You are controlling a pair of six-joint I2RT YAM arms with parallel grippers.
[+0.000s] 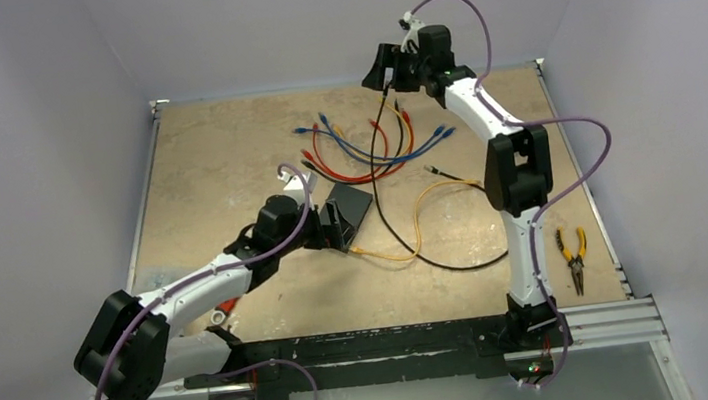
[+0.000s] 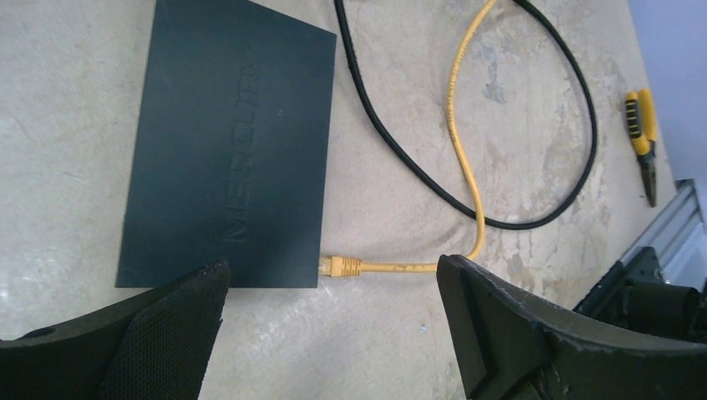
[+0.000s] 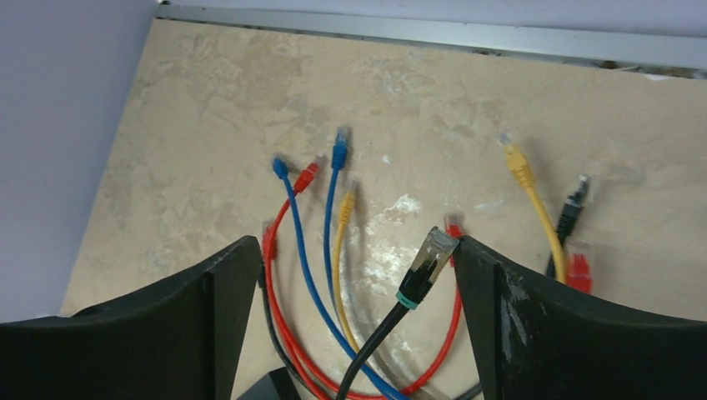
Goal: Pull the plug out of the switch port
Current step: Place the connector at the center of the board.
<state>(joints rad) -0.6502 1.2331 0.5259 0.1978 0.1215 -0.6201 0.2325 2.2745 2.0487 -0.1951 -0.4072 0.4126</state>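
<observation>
The switch [image 2: 233, 142] is a flat black box lying on the table; it also shows in the top view [image 1: 355, 204]. A yellow plug [image 2: 342, 266] sits in a port at the corner of its long edge, and its yellow cable [image 2: 457, 125] curves away. My left gripper [image 2: 332, 287] is open just in front of that plug. One finger [image 2: 167, 333] is at the switch's corner, the other [image 2: 517, 325] is beside the cable. My right gripper [image 3: 357, 246] is open, raised at the far edge [image 1: 393, 67]. A black cable's metal plug [image 3: 429, 258] leans on its right finger.
Loose red, blue and yellow patch cables [image 1: 365, 153] lie behind the switch. A black cable [image 1: 437, 261] loops across the table's middle. Yellow-handled pliers [image 1: 572, 256] lie at the right edge. Walls close in the back and sides.
</observation>
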